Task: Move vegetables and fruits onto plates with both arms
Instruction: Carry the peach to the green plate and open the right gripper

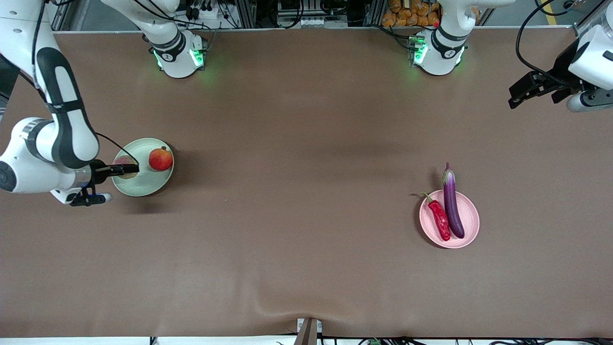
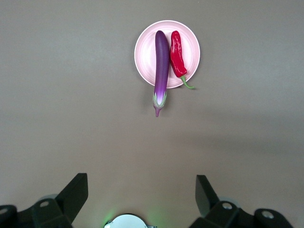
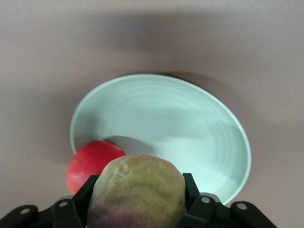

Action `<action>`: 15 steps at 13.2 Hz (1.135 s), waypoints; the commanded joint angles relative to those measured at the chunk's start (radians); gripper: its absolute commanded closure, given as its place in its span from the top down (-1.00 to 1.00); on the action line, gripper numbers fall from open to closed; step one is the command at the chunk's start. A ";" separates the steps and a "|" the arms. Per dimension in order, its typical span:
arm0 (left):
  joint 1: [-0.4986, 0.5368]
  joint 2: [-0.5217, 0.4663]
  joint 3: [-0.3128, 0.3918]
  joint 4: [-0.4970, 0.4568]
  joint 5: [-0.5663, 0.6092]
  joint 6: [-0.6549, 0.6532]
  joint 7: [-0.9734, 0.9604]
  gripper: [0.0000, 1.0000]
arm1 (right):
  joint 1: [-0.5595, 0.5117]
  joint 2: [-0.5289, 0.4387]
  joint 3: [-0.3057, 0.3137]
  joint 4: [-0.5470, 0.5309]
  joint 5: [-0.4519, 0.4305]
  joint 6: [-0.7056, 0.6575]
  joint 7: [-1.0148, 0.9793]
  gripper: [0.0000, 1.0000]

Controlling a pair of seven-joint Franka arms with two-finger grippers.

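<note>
The brown table (image 1: 287,215) fills the room's middle, with both arms rooted along its edge at twelve o'clock in the front view. The right arm (image 1: 57,120) bends down at the nine o'clock end, and its gripper (image 1: 127,168) hangs over the green plate (image 1: 143,187), jaws clamped on either side of the peach (image 3: 137,194), which sits up off the plate between the black fingers (image 3: 80,202). The left arm (image 1: 594,57) waits at about two o'clock, its gripper (image 1: 519,98) up in the air above bare table, jaws spread wide and holding nothing, as the left wrist view shows. The green plate lies toward the right arm's end of the table, the pink plate (image 1: 471,215) toward the left arm's end, at about four o'clock and nearer the front camera. On the pink plate the eggplant (image 1: 452,203) lies lengthwise, its capped end sticking out past the rim at twelve o'clock, and the chili (image 1: 439,219) rests just beside it, stem poking over the rim. The pomegranate (image 1: 160,159) sits on the green plate at its two o'clock edge, close to the held peach.
</note>
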 commanded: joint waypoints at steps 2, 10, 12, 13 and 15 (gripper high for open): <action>0.001 -0.021 -0.001 -0.020 -0.011 0.009 0.013 1.00 | -0.006 0.030 0.020 -0.066 -0.016 0.089 -0.011 -0.49; -0.002 -0.020 0.001 -0.020 -0.006 0.009 0.013 1.00 | 0.017 0.027 0.027 0.176 -0.004 -0.252 -0.008 1.00; -0.002 -0.025 0.001 -0.021 -0.006 0.008 0.013 1.00 | 0.020 0.019 0.030 0.267 -0.002 -0.329 -0.008 1.00; -0.002 -0.026 -0.001 -0.021 -0.008 0.003 0.013 1.00 | 0.020 0.005 0.037 0.311 0.002 -0.369 -0.010 1.00; -0.002 -0.034 -0.001 -0.021 -0.008 -0.003 0.013 1.00 | 0.023 -0.016 0.086 0.449 0.009 -0.478 -0.008 1.00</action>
